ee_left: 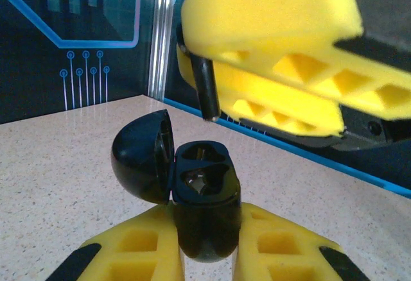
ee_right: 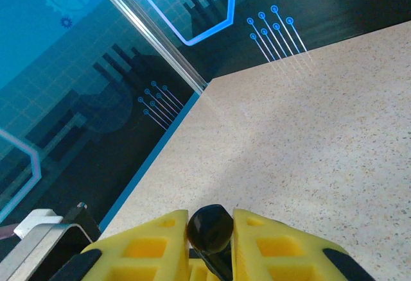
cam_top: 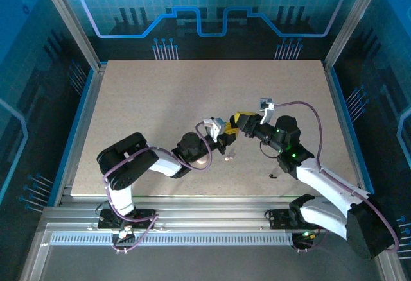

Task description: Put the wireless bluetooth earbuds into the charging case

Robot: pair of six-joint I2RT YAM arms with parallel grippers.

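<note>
My left gripper (ee_left: 207,233) is shut on the black charging case (ee_left: 205,188), which it holds upright above the table. The case's lid (ee_left: 142,156) hangs open to the left, and both sockets look empty. Just above the case hovers my right gripper (ee_right: 210,224), shut on a black earbud (ee_right: 210,228). The earbud's stem (ee_left: 207,92) points down toward the sockets with a small gap left. In the top view the left gripper (cam_top: 225,138) and right gripper (cam_top: 239,124) meet tip to tip over the middle of the table.
Small whitish spots of glare show on the table just in front of the grippers. A tiny black piece (cam_top: 273,176) lies near the front edge by the right arm. Something pale (cam_top: 202,160) shows beside the left wrist. Blue-framed walls (cam_top: 83,95) enclose the tabletop.
</note>
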